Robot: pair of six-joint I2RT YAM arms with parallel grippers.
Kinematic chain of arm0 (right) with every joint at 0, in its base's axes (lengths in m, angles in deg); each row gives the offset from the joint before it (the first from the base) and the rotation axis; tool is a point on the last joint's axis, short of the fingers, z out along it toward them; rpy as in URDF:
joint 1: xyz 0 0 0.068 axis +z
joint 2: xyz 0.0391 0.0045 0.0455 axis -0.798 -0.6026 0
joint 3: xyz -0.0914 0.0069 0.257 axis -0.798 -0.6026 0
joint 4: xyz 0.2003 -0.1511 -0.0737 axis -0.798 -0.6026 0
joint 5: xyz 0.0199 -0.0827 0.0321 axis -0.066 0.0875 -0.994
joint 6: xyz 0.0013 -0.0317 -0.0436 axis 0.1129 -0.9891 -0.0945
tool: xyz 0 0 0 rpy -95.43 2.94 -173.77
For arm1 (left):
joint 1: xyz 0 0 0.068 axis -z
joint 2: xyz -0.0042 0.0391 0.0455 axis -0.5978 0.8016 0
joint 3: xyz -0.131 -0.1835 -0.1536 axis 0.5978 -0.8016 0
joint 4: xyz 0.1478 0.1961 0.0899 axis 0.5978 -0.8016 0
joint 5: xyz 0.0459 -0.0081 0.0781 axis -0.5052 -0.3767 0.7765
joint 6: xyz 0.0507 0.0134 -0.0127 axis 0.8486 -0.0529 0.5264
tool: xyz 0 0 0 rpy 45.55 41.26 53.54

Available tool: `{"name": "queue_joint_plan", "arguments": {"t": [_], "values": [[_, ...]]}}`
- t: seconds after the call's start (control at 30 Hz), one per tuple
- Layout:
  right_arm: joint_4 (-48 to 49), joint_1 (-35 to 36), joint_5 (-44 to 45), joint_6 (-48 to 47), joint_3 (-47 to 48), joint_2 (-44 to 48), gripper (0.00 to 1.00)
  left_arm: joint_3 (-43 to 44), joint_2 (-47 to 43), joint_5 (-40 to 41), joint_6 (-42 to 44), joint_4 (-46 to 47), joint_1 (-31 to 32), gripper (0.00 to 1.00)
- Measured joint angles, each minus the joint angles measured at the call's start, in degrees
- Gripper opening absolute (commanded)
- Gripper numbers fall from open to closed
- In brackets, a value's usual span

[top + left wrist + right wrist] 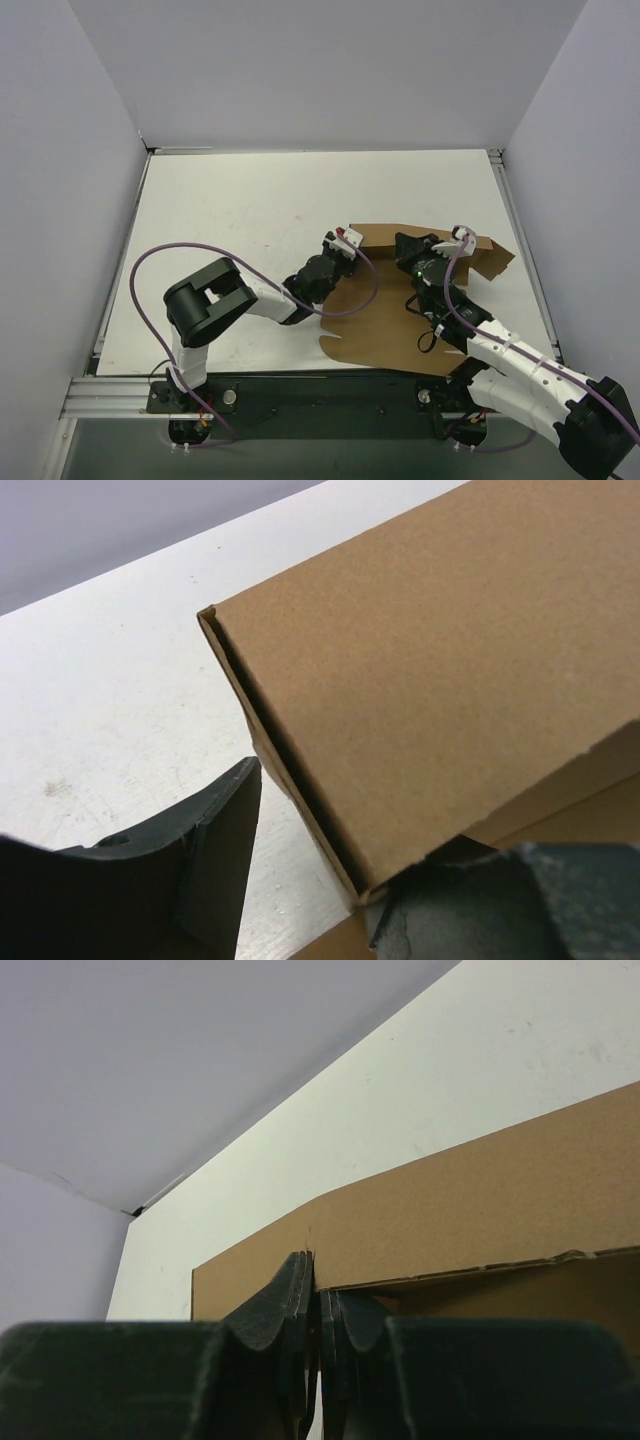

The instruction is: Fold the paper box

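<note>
Nearest, low centre of the overhead frame: flat near panel of the paper box (385,330), lying on the white counter (230,210), right of centre. Not yet folded on this side.

Mid-distance, left wrist view: left fingers (215,865) released and parted, straddling the end of a doubled-over wall. Dark finger at lower left clear of the cardboard, with a strip of counter between. Other finger at lower right tucked under the brown face. No grip yet, by the look of it.

Right wrist view, bottom centre: right fingers (275,1310) clenched together, tips against the lower edge of the upright back wall. Ply nipped between them or not: cannot tell.

Farthest: back wall raised along the upper edge of the sheet, end tab splayed at the right.

Judgement on the step: probably rolling the back wall over and seating it.
- Close squarely on the wall's end, both plies together, not on the corner alone.
- Brace with the right fingers to hold the crease straight.
- Press down along the fold, not outward, to avoid skidding the sheet across the counter.
</note>
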Motion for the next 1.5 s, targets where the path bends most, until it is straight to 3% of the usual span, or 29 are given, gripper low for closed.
{"name": "queue_joint_plan", "arguments": {"t": [0.23, 0.73, 0.8, 0.9, 1.0, 1.03, 1.13, 1.33, 1.5], "values": [[-4.50, 2.03, 2.54, 2.01, 2.01, 0.33, 0.00, 0.79, 0.59, 4.33, 1.88, 0.33, 0.72, 0.31], [-11.08, 3.34, 6.56, 6.91, 4.31, 1.14, 0.00, 3.21, 2.43, 8.57, 3.98, 1.33, 1.81, 0.13], [-11.43, 3.39, 6.75, 7.26, 4.37, 1.18, 0.00, 3.17, 2.43, 8.35, 4.28, 1.57, 1.81, 0.00], [-12.24, 3.41, 6.69, 7.17, 4.52, 1.46, 0.00, 2.23, 2.43, 7.26, 5.44, 2.67, 1.81, 0.00], [-14.08, 3.58, 5.33, 6.99, 4.90, 1.92, 0.20, -1.16, 1.22, 5.46, 6.45, 4.83, 1.77, 0.00], [-15.02, 3.58, 4.35, 6.93, 5.27, 2.14, 0.39, -2.71, 0.13, 4.76, 6.78, 5.05, 1.73, 0.00], [-19.39, 2.71, 1.99, 5.42, 6.64, 3.06, 0.58, -7.41, -4.96, 3.52, 7.26, 3.74, 0.76, 0.00], [-26.77, -0.39, 0.57, 1.90, 12.13, 3.74, 0.78, -9.25, -13.25, -2.05, 3.80, -8.13, -6.54, 0.00], [-34.25, -1.16, -5.18, -4.70, 18.53, 4.76, 0.84, -9.16, -19.41, -8.81, -0.24, -20.52, -13.84, 0.00]]}}
